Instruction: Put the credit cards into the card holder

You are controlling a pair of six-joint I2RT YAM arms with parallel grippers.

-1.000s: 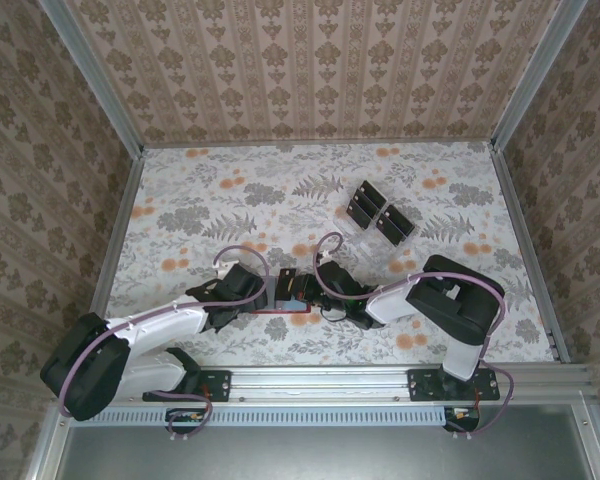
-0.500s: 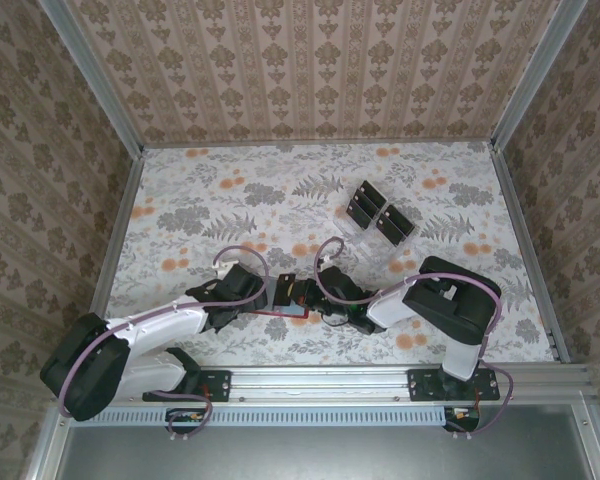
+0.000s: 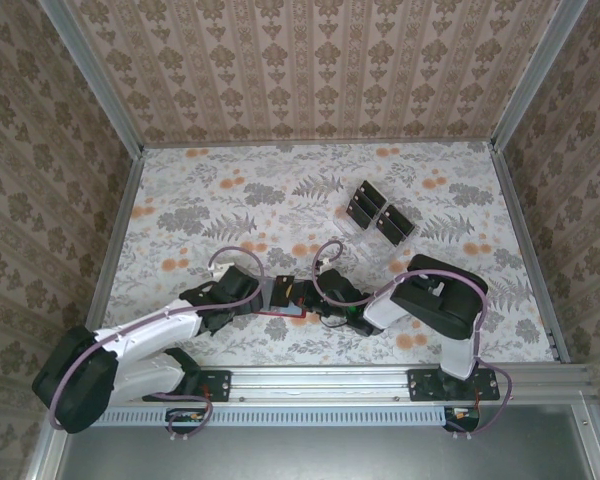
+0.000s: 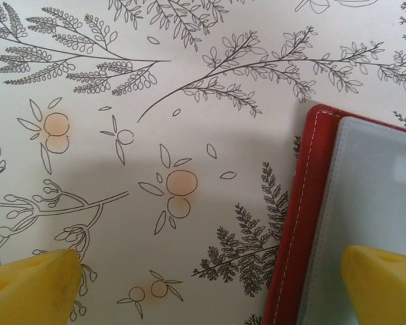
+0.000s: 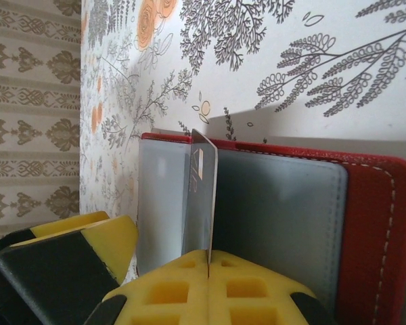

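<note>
Arms from both bases meet at the near centre of the floral counter [image 3: 180,200] in the top external view. The left gripper [image 3: 266,294] and right gripper [image 3: 306,300] face each other over the red card holder [image 3: 280,311]. Spare dark credit cards [image 3: 376,213] lie in two groups toward the far right, well apart from the arms.

Left wrist view: the left gripper [image 4: 206,288] has its fingers spread wide and holds nothing. One yellow fingertip is over bare counter [image 4: 189,81], the other over the open card holder [image 4: 294,230] and its grey lining [image 4: 372,183].

Right wrist view: the right gripper [image 5: 208,264] is clamped on one credit card [image 5: 201,193]. That card stands on edge over the grey lining [image 5: 277,203] of the open card holder [image 5: 375,223]. Whether it sits in a pocket cannot be told.
</note>
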